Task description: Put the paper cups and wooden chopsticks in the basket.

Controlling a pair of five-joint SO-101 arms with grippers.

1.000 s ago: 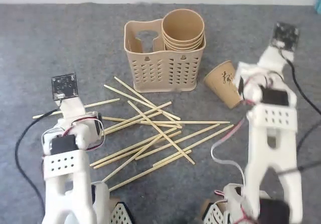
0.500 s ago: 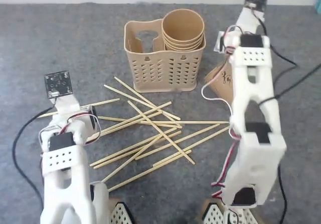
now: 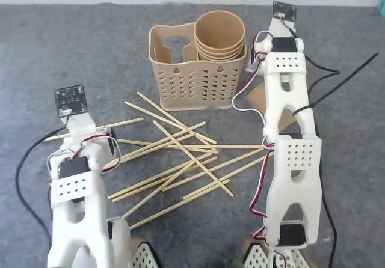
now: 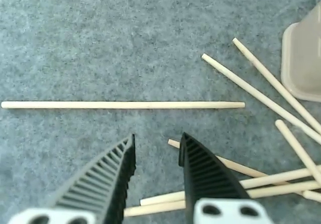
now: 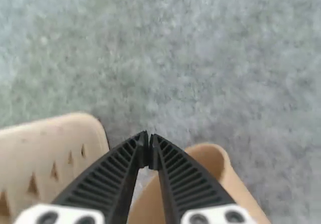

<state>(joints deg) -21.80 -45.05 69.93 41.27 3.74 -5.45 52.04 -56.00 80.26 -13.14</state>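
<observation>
A tan basket (image 3: 195, 82) stands at the back of the grey mat with a stack of paper cups (image 3: 219, 30) in its right half. One more paper cup (image 3: 255, 97) lies on its side right of the basket, mostly under my stretched right arm (image 3: 283, 82). My right gripper (image 5: 147, 137) is shut with nothing between its fingers, hanging between the basket wall (image 5: 50, 148) and this cup's rim (image 5: 213, 156). Several wooden chopsticks (image 3: 180, 154) lie scattered in front of the basket. My left gripper (image 4: 156, 142) is open just short of a single chopstick (image 4: 123, 104).
The basket's left compartment (image 3: 171, 48) holds nothing. A corner of the basket (image 4: 303, 58) shows in the left wrist view. Cables trail off the right arm toward the mat's right side (image 3: 343, 82). Bare mat lies left of the basket.
The right arm swung from beside the lying cup to stretch out over it, its gripper now by the basket's right wall. The left arm shifted slightly left.
</observation>
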